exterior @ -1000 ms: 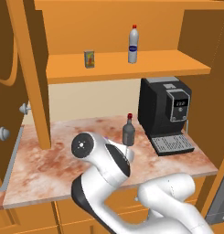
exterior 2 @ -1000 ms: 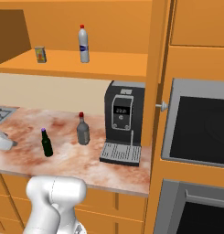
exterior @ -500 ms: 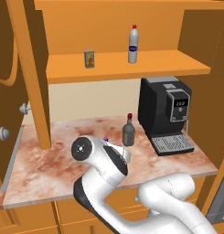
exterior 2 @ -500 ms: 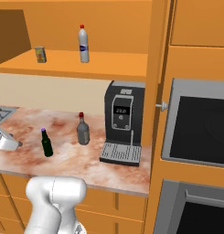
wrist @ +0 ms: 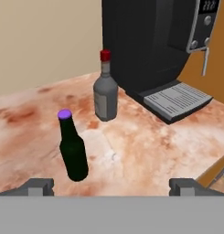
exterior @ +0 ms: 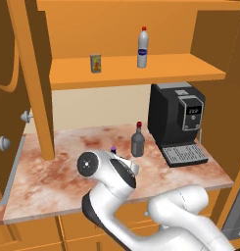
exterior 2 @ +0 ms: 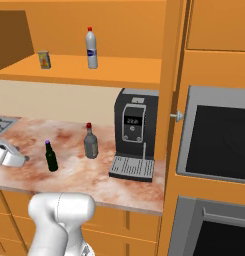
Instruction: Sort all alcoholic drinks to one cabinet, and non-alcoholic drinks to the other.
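Left base view: juice carton (exterior: pixel 95 63) and white plastic bottle (exterior: pixel 143 47) already share the open cabinet shelf (exterior: pixel 141 71), sorted together

Right base view: beer bottle (exterior 2: pixel 52 155) near the counter's (exterior 2: pixel 94 175) front edge, grey bottle (exterior 2: pixel 90 141) mid-counter beside the coffee machine (exterior 2: pixel 134 135), both awaiting pickup

Hand view: gripper (wrist: pixel 111 186), fingers wide apart and empty, faces the beer bottle, likely lining up to grasp it

Glossy white rounded arm segments, dark joint rings, grey round end cap

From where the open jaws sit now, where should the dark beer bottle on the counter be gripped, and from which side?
Probably the straight lower body of the beer bottle, from the front edge of the counter, level with it. It stands upright and apart from the grey bottle behind it; its neck tapers to a small purple cap, so the wider body looks steadier. The gripper faces it with jaws open.
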You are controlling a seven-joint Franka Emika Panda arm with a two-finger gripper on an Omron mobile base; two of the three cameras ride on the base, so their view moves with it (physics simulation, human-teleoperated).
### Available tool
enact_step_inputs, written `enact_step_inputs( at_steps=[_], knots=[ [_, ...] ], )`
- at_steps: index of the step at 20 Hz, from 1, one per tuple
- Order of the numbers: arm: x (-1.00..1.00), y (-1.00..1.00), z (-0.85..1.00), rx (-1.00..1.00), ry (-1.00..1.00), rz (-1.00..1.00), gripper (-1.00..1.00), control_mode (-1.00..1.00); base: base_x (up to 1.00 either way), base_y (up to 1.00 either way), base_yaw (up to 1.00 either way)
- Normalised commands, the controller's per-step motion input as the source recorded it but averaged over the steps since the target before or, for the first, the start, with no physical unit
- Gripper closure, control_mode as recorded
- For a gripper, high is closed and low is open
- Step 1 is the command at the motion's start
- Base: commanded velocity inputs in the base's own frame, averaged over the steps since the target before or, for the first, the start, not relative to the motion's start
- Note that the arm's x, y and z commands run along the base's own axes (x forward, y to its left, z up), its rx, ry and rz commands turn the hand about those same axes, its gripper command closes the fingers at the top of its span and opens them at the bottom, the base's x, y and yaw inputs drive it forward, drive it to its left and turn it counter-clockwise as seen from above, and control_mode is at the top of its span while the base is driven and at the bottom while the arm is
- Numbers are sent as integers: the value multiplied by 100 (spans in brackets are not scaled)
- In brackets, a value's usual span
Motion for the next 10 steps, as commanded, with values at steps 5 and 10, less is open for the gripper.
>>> enact_step_inputs(
  at_steps=[5, 10],
  knots=[
    [19, 3, -4, 0, 0, -10, -100, -100, 0, 0, 0],
    [14, 6, -9, -2, 0, -13, -100, -100, 0, 0, 0]
  ],
)
